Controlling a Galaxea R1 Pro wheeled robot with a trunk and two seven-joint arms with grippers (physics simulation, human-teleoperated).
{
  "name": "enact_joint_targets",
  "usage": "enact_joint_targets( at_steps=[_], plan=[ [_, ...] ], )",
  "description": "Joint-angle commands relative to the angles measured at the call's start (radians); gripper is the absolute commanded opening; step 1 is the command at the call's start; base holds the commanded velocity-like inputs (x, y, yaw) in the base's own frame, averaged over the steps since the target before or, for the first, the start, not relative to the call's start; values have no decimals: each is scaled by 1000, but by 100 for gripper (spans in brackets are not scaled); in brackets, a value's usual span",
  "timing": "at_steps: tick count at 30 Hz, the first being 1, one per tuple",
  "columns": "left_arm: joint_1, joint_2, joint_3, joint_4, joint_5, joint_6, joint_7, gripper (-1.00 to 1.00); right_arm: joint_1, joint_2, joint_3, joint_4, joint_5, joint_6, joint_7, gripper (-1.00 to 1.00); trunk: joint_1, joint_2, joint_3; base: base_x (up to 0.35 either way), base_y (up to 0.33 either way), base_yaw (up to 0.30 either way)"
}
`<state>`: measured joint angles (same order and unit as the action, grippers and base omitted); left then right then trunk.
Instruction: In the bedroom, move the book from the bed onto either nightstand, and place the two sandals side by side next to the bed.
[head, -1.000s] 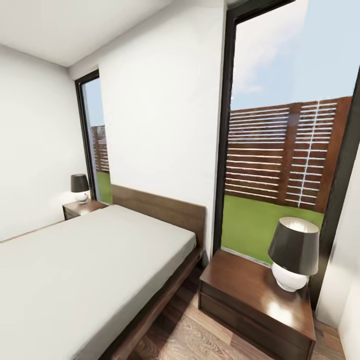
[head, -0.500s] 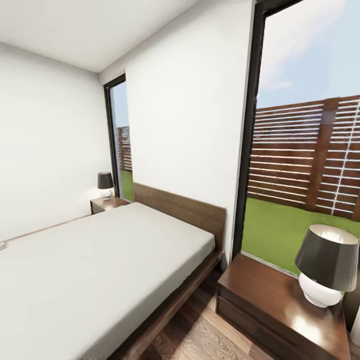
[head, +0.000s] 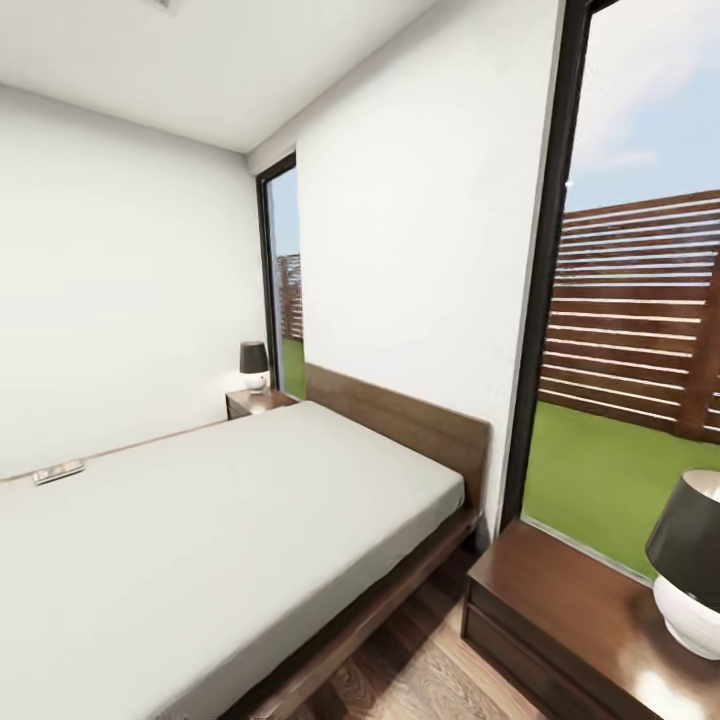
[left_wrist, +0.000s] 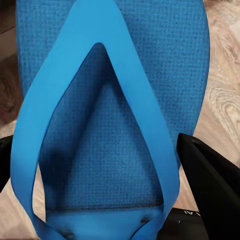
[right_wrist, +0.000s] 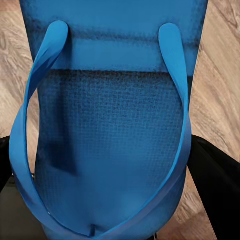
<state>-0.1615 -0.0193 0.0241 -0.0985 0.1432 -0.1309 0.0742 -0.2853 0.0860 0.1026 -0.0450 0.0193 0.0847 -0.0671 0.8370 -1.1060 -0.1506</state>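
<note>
Sandals fill both my wrist cameras: my left pincer (left_wrist: 120, 200) has its dark fingers (left_wrist: 210, 185) closed on one blue sandal (left_wrist: 110, 115), my right pincer (right_wrist: 115, 190) grips the other sandal (right_wrist: 110, 125), both over plank floor (right_wrist: 220, 75). Ahead, the book (head: 57, 471) lies on the bed (head: 230, 520) at its far edge, and a nightstand (head: 570, 620) with a lamp (head: 690, 560) stands beside the bed.

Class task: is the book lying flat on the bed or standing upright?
Flat. In the head view the book lies flat on the mattress of the bed, near its far edge.
</note>
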Motion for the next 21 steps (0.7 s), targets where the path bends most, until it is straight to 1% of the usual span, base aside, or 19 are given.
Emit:
enact_joint_targets(
  at_steps=[1, 14, 17, 21],
  plan=[
    [-1, -1, 2, 1, 6, -4, 1, -100, 0, 0, 8, -2, 2, 7, -4, -100, 0, -1, -1, 0, -19, 271],
    [-1, -2, 2, 2, 6, -4, 1, -100, 0, 0, 9, 15, 4, 7, -4, -100, 0, -1, -1, 0, -5, 270],
    [-1, -2, 2, 2, 6, -4, 1, -100, 0, 0, 9, 15, 4, 7, -4, -100, 0, -1, -1, 0, 0, 166],
    [-1, -2, 2, 2, 6, -4, 1, -100, 0, 1, 9, 16, 4, 7, -4, -100, 0, -1, -1, 0, 0, 77]
  ],
)
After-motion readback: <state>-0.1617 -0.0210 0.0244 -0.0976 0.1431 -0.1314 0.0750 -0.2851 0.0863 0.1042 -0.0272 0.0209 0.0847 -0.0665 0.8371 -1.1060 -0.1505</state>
